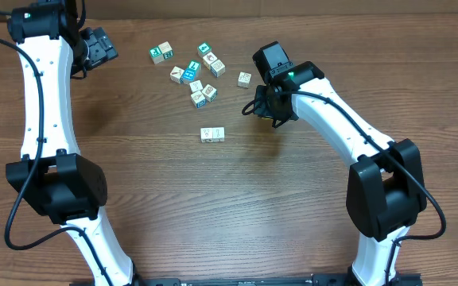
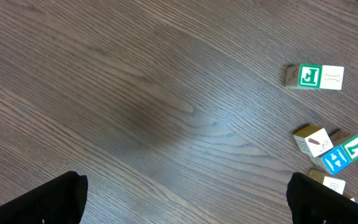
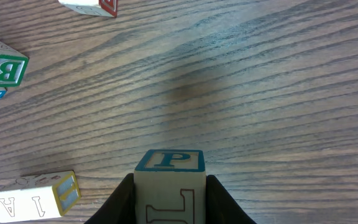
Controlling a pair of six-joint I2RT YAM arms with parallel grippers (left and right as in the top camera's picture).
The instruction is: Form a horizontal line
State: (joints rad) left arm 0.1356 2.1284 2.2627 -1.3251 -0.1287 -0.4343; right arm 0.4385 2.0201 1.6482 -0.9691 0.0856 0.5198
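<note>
Two pale cubes touch side by side in a short horizontal line [image 1: 212, 134] near the table's middle. The same pair [image 3: 35, 196] lies at the lower left of the right wrist view, showing the letters A and I. My right gripper [image 1: 254, 107] hangs up and to the right of that line, apart from it. It is shut on a pale cube [image 3: 169, 186] with a blue P on one face, one black finger on each side. My left gripper [image 1: 102, 48] stands wide open at the far left, its fingers [image 2: 48, 202] over bare wood.
Several loose teal-and-white cubes [image 1: 201, 75] lie scattered behind the line, with a pair [image 1: 161, 53] to their left and a single cube [image 1: 245, 79] to their right. A green B cube [image 3: 6, 67] lies left of the right gripper.
</note>
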